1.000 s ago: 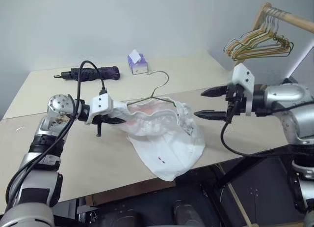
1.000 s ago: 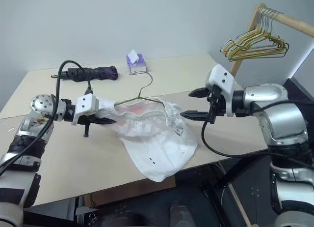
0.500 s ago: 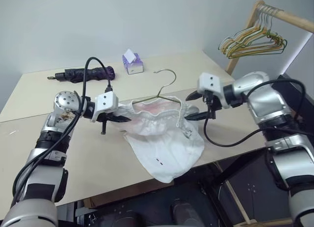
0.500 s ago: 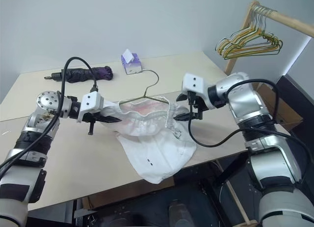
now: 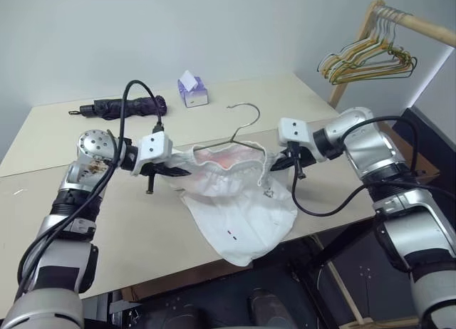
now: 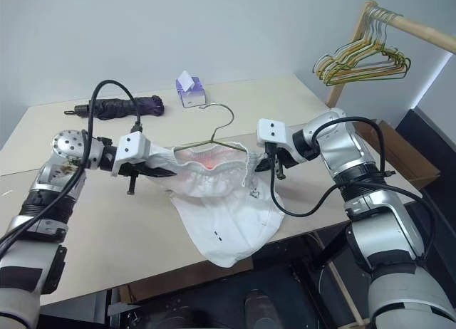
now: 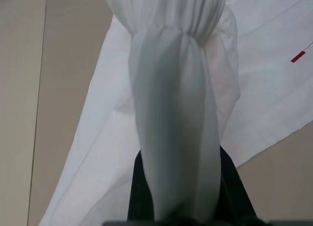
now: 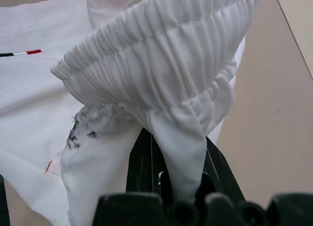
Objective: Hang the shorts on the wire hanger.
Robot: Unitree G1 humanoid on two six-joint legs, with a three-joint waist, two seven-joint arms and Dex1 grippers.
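Observation:
The white shorts (image 5: 242,208) hang above the table's front edge, their gathered waistband (image 5: 228,174) stretched between my two grippers. My left gripper (image 5: 173,171) is shut on the waistband's left end; in the left wrist view the bunched fabric (image 7: 176,113) runs out from between the black fingers (image 7: 235,199). Over on the other side, my right gripper (image 5: 279,163) is shut on the right end, with the elastic (image 8: 161,69) pinched between its fingers (image 8: 222,173). The wire hanger (image 5: 239,133) sticks up out of the waistband, hook on top, its lower part hidden in the fabric.
A folded purple umbrella (image 5: 121,107) and a purple tissue box (image 5: 193,92) lie at the back of the beige table (image 5: 107,222). A wooden rail (image 5: 417,24) at the far right carries a cluster of yellow and green hangers (image 5: 367,60).
My right gripper, open and away to the right a second ago, has come left and down to the waistband's right end and shut on it. The left gripper kept its grip.

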